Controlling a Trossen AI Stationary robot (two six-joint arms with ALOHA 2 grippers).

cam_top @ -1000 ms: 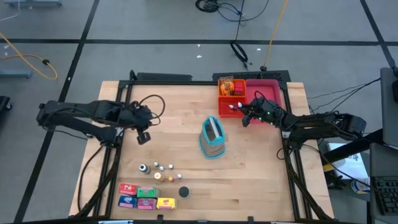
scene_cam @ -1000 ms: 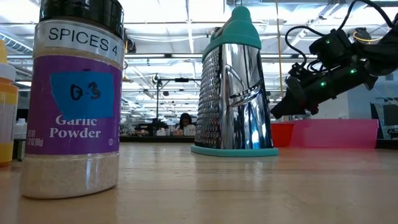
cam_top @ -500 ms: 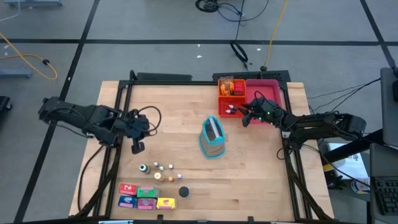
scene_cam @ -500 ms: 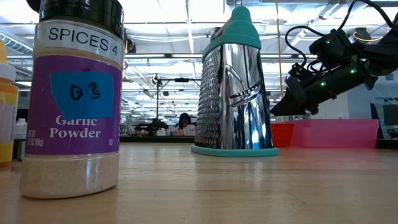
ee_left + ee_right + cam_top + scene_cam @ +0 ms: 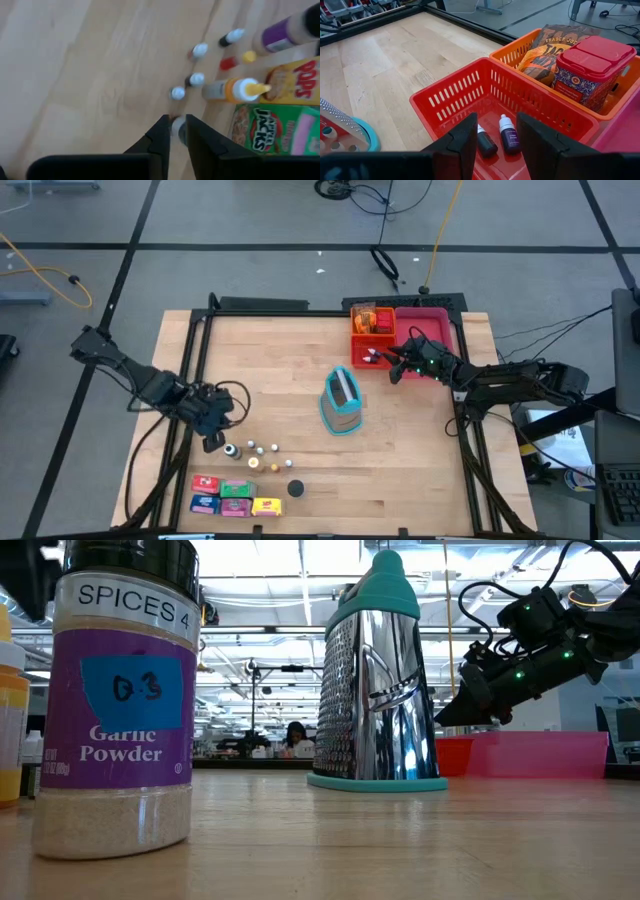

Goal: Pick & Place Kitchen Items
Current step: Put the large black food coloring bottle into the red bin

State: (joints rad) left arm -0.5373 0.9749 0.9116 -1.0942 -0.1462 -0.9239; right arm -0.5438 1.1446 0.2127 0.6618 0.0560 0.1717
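Several tiny white-capped bottles (image 5: 196, 79) stand upright on the wood near the table's near-left corner, beside an orange bottle (image 5: 235, 90), a purple garlic powder jar (image 5: 287, 32) and small cereal boxes (image 5: 236, 496). My left gripper (image 5: 177, 132) hovers at the left end of this group (image 5: 250, 450), open only narrowly, and a pale bottle cap (image 5: 177, 126) shows between its fingertips. My right gripper (image 5: 495, 132) is open above the red basket (image 5: 470, 90), which holds two small dark bottles (image 5: 509, 135).
A steel grater with teal trim (image 5: 342, 402) stands mid-table. An orange basket (image 5: 625, 95) behind the red one holds a bag and a red-lidded tin; a pink tray (image 5: 438, 328) lies at the far right. Bare wood spreads between the grater and the bottles.
My left arm has swung from the table's mid-left toward the near edge and a little left, coming down at the left end of the bottle group. The right arm has kept still.
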